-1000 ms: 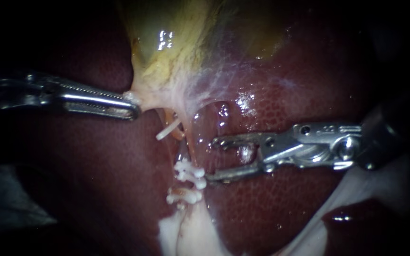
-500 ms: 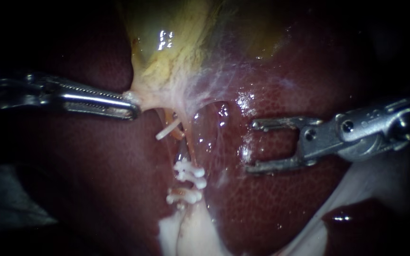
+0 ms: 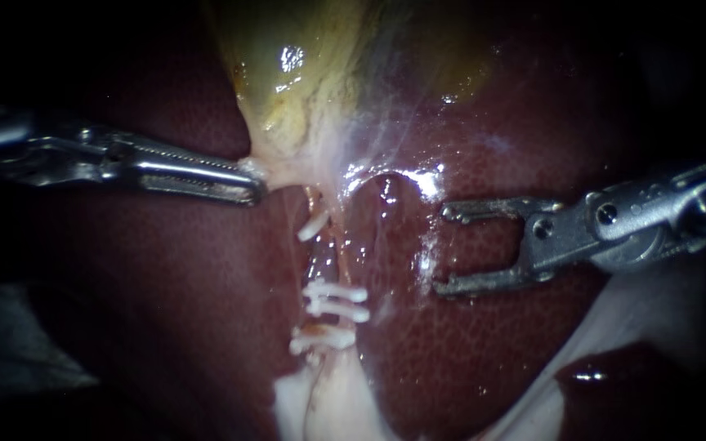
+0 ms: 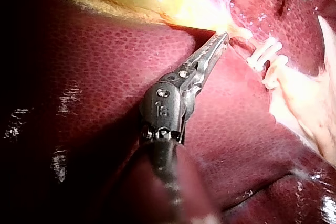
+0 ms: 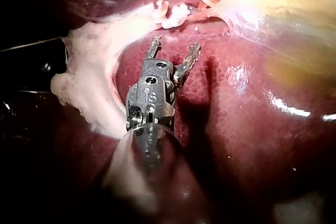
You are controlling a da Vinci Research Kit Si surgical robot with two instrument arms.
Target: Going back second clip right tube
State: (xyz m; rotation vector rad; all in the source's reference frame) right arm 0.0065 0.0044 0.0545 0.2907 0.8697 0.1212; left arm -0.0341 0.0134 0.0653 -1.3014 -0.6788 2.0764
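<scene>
a: where is the left instrument (image 3: 248, 189)?
b: it comes in from the left, its claw clamped on the pale lower edge of the yellow gallbladder (image 3: 304, 73), which lies against the dark red liver (image 3: 484, 359).
a: and the right instrument (image 3: 444, 249)?
b: over bare liver, its claw spread wide and empty. both tips point toward the clips (image 3: 338, 291) but are well apart from them.
a: where do the clips sit?
b: below the gallbladder, on the thin tube (image 3: 328, 253) strands that run down to a band of whitish tissue (image 3: 328, 404). two white clips lie close together, one just above the other. a third sits just below them, and a fourth lies tilted higher up, near the left claw. the endoscope view does not make plain which tube each one grips.
a: what do the wrist views add?
b: from the left wrist, the closed claw's tip meets the glistening gallbladder edge, with clips just beyond it. from the right wrist, the parted claw hangs short of the white clips ahead.
</scene>
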